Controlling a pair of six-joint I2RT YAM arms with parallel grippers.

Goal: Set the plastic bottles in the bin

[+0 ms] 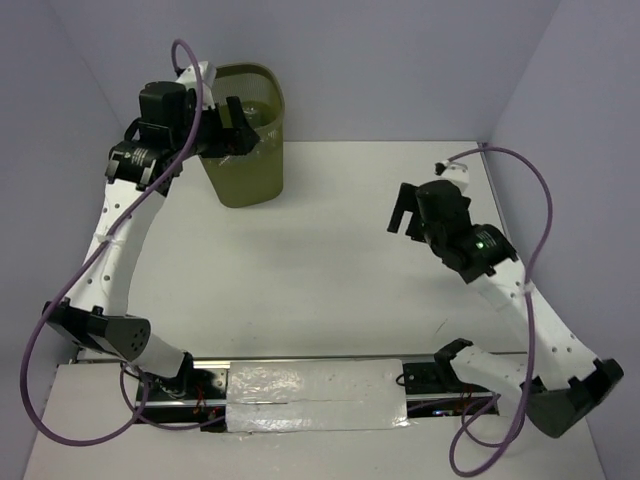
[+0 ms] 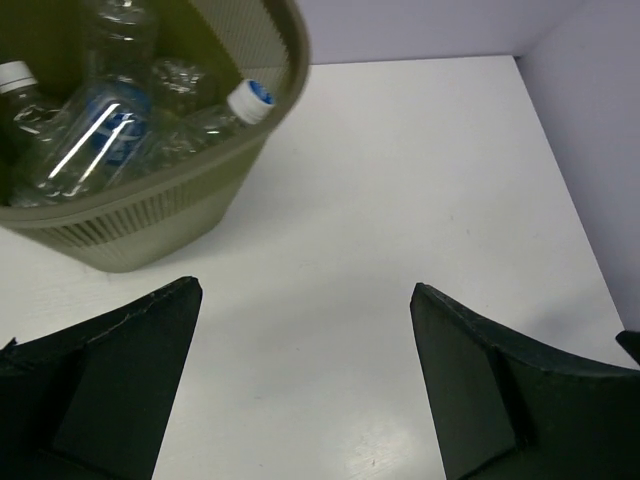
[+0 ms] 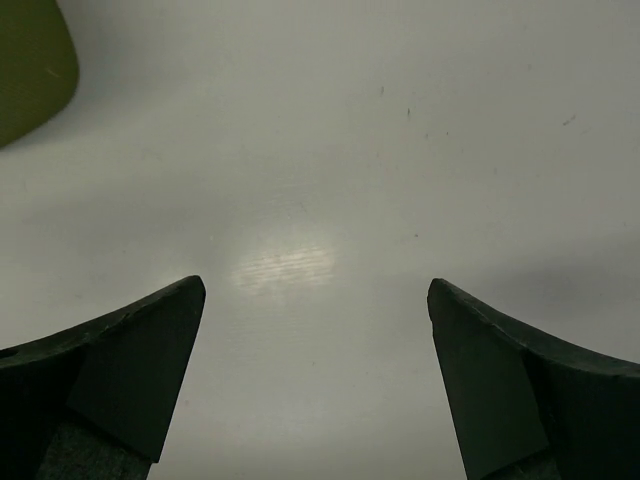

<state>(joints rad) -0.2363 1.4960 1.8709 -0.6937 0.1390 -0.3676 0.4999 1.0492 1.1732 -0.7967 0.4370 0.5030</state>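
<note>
The olive-green mesh bin (image 1: 250, 150) stands at the back left of the table. In the left wrist view the bin (image 2: 150, 225) holds several clear plastic bottles (image 2: 95, 140), one with a white and blue cap (image 2: 251, 99) leaning on the rim. My left gripper (image 1: 232, 128) is open and empty, raised at the bin's left rim; its fingers (image 2: 110, 370) frame bare table. My right gripper (image 1: 402, 217) is open and empty above the table's right side; a corner of the bin (image 3: 30, 70) shows in the right wrist view.
White table (image 1: 330, 260) enclosed by pale walls at the back and sides. A foil-covered rail (image 1: 315, 395) runs along the near edge between the arm bases. Purple cables loop off both arms.
</note>
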